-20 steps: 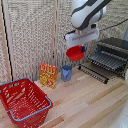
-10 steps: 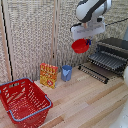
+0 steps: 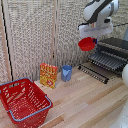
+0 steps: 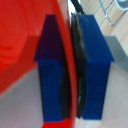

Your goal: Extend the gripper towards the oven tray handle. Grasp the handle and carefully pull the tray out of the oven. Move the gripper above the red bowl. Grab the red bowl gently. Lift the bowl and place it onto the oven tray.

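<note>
In the exterior view, the white block gripper point(image 3: 90, 36) at the end of the bulky white robot arm point(image 3: 100, 11) hangs in the air at about one o'clock in the picture. Under it hangs the small glossy red bowl point(image 3: 87, 44), clear of every surface, with its rim up against the white block. At three o'clock the boxy dark-and-silver toaster oven point(image 3: 118, 46) stands on the pale wooden table point(image 3: 85, 102). Its flat dark wire rack tray point(image 3: 107, 61) is drawn forward, and the thin dark oven tray handle point(image 3: 92, 73) lies along the front edge. The bowl is above and toward nine o'clock of the rack, not touching it. Near the centre stand a blue cup point(image 3: 66, 73) and, just beside it at nine o'clock, a yellow and red box point(image 3: 48, 75). A large red mesh shopping basket point(image 3: 24, 102) sits at seven o'clock. This view shows the fingers only small.

The wrist view shows them close up: two blue-tipped fingers point(image 4: 52, 70) clenched on the bowl's thin red wall point(image 4: 20, 45), one on each face. A strip of table and dark wire shows beyond.
</note>
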